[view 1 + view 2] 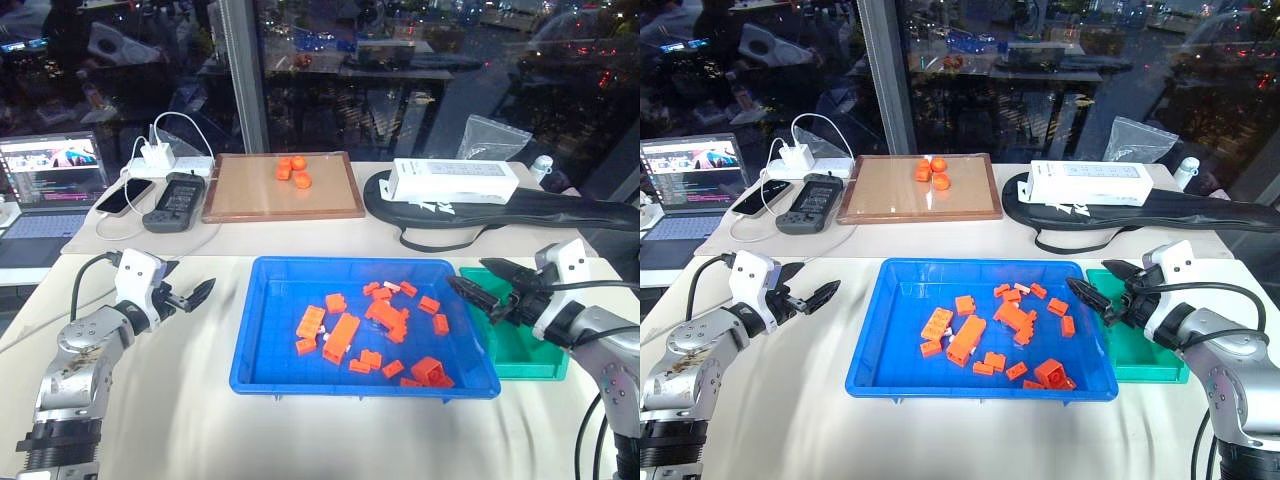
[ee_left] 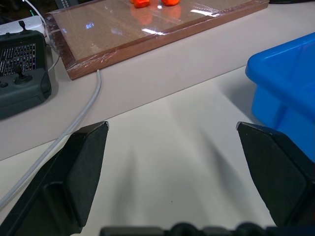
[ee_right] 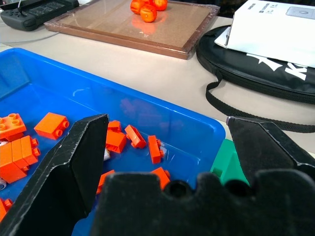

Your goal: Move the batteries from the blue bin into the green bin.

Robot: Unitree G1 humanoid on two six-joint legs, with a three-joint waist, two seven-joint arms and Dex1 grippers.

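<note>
Left arm [image 1: 85, 350]: silver-grey metal segments, scuffed, rust-like flecks on forearm; ribbed black band at lower end. White block-shaped wrist housing [image 1: 138, 278]. Black cable [image 1: 88, 272] looped from wrist to forearm. Left gripper [image 1: 200, 291]: two black, wedge-shaped, matte fingers.

Right arm [image 1: 605, 345]: same silver-grey casing, white wrist housing [image 1: 565, 262], black cable [image 1: 600, 288] arching over. Right gripper [image 1: 478, 285]: two black tapered fingers on moulded black base.

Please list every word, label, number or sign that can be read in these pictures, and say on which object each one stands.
"K": a large white letter, cut off, on the black bag; the rest is not readable.
White box: small print, too small to read.
Laptop screen: lines of text, too small to read.
Dark handheld controller: grid of marks, blurred, unreadable.
Blue bin, orange bricks: no text.
</note>
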